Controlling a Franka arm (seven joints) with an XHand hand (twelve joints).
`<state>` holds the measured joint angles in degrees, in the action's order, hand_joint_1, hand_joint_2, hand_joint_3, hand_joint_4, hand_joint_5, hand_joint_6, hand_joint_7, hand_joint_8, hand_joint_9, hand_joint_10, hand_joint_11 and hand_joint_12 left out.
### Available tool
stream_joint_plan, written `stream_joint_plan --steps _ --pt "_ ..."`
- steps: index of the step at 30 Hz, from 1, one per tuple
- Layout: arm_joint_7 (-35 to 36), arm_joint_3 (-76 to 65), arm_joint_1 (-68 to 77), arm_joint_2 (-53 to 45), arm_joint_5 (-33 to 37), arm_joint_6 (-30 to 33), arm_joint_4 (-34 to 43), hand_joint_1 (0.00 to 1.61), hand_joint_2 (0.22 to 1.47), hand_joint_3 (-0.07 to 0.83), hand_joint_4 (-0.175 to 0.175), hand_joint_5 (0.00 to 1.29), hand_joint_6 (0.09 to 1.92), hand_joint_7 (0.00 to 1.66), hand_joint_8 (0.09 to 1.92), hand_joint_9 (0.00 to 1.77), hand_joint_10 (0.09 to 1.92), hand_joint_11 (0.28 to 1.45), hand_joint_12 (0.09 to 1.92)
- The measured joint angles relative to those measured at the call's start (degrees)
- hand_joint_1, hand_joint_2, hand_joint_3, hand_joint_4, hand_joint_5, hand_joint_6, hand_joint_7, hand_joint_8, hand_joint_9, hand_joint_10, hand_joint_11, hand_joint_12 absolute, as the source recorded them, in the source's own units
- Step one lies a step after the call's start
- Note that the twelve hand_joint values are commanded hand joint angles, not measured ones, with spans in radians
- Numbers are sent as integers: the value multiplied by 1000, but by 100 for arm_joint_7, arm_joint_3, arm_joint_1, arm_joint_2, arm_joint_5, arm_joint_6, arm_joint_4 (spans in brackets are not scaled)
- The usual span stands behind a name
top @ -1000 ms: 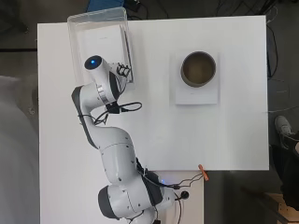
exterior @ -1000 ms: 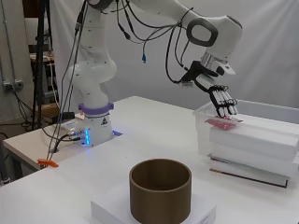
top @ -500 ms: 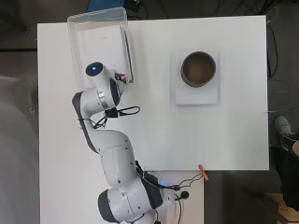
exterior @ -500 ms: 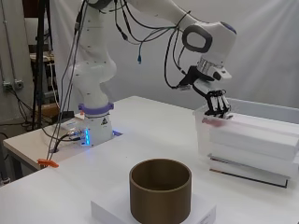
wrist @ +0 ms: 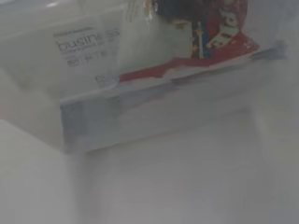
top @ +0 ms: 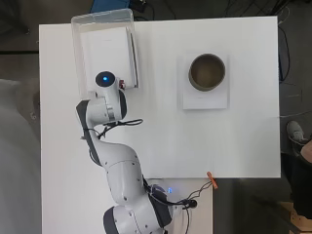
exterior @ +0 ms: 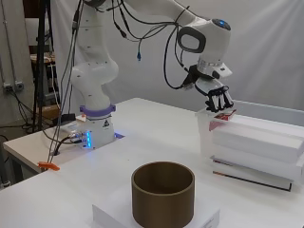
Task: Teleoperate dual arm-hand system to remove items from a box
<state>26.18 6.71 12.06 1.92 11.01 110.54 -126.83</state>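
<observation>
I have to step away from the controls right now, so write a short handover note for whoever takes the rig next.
Hand: over the near end of the clear box, fingers curled downward at a red-and-white packet; I cannot tell whether it is gripped.
Things: the box sits at the table's far left corner in the overhead view, with white flat boxes stacked inside. The brown round container stands on a white base, apart from the box.
Done: nothing visibly removed.
Left: secure the packet, lift it out, then take the rest.
</observation>
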Motion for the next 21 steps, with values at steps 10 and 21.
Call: stream_joint_plan --steps 10,21 --pt "-182 -327 327 -279 -186 -153 347 844 1281 -2 175 672 1440 1009 1920 1245 1920 812 1726" --pt "413 -608 157 -1173 561 183 722 217 1113 -7 113 529 200 622 652 748 738 533 606"
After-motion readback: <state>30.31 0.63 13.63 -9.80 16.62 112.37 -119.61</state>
